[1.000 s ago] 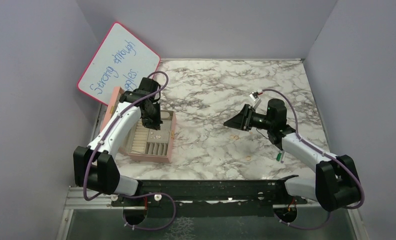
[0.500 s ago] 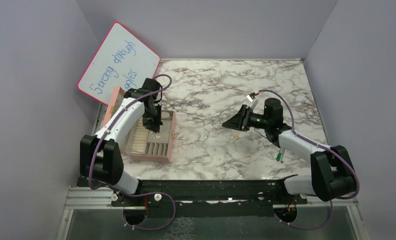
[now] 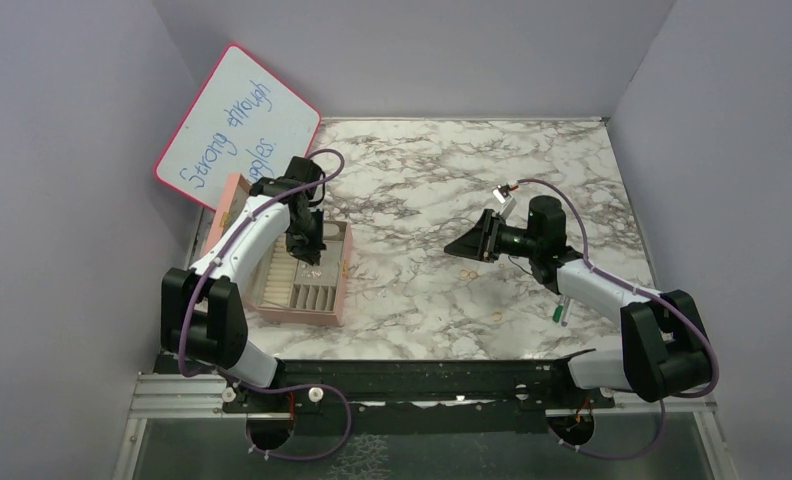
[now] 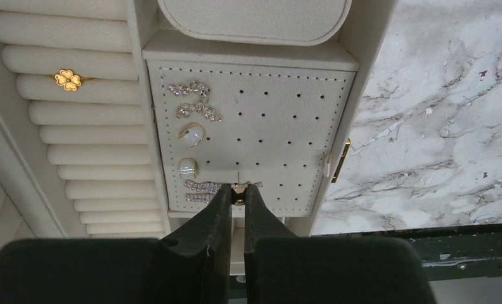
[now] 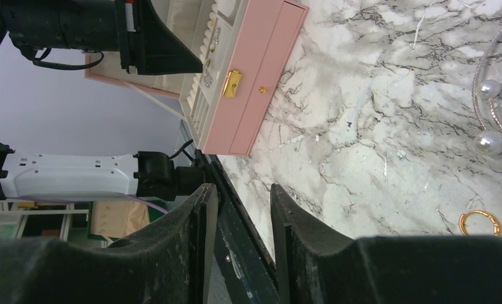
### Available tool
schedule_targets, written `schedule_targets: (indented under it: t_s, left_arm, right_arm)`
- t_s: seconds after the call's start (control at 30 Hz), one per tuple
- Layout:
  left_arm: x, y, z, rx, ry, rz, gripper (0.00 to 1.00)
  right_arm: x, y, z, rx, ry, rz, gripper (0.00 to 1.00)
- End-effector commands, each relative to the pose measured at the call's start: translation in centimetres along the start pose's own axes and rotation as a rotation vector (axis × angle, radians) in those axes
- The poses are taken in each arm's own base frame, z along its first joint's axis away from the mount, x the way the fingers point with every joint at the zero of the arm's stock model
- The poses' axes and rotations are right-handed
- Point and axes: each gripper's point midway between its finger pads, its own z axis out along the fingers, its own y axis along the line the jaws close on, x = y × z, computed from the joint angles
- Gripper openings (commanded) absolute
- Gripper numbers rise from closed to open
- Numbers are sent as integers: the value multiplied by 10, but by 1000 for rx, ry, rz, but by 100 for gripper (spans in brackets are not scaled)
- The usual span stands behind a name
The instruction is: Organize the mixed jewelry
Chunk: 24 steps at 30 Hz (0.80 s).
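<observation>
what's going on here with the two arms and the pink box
The left tool is shut on a small stud, holding it at the perforated panel inside the pink box, beside earrings already set there. A clover ring sits in the ring rolls. The right tool is open and empty above the table, where a gold hoop and a pearl piece lie unsorted.

The left arm (image 3: 240,243) and right arm (image 3: 600,288) share smooth white shells between chunky black joints, a thin purple cable (image 3: 350,418) looping along each, and matte black tapering fingers on the left gripper (image 4: 238,193) and right gripper (image 5: 243,190).
</observation>
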Motion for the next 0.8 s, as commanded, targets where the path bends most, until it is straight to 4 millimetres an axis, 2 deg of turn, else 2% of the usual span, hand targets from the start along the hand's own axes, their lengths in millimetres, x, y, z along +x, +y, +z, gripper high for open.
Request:
schedule_targets:
  t_s: [0.0, 0.6, 0.77]
  left_arm:
    - [0, -3, 8, 21, 14, -8, 9]
    - [4, -1, 17, 13, 25, -19, 9]
    - [1, -5, 17, 32, 19, -19, 15]
  right_arm:
    - [-9, 13, 0, -38, -15, -68, 41]
    - [-9, 11, 0, -29, -19, -67, 41]
    - [-9, 12, 0, -31, -19, -70, 41]
